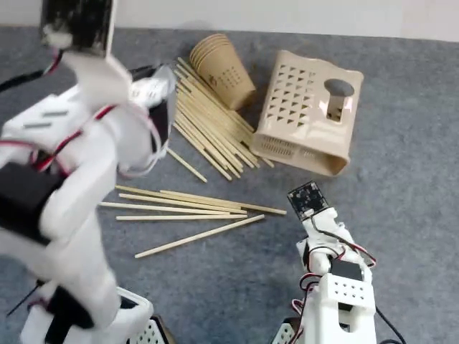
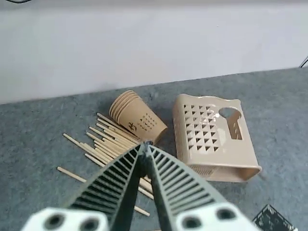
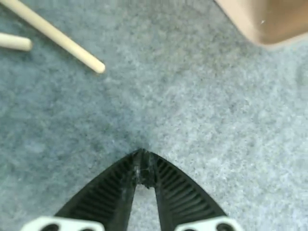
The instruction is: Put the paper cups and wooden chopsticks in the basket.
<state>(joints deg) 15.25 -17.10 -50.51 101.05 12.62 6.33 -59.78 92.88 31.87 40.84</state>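
Note:
A stack of paper cups (image 1: 222,68) lies on its side at the back of the grey mat, beside a tan perforated basket (image 1: 308,111) that is also tipped onto its side. A heap of wooden chopsticks (image 1: 208,129) fans out in front of the cups, and several loose ones (image 1: 190,204) lie nearer the arms. My left gripper (image 2: 146,144) is shut and empty, held high and pointing toward the cups (image 2: 137,118) and basket (image 2: 214,137). My right gripper (image 3: 142,161) is shut and empty, low over bare mat, with chopstick ends (image 3: 57,36) and a basket corner (image 3: 269,19) ahead.
The left arm's white body (image 1: 79,179) rises over the left side of the table. The right arm's base (image 1: 337,294) stands at the front right. Open grey mat (image 1: 401,215) lies to the right of and in front of the basket. A pale wall runs behind.

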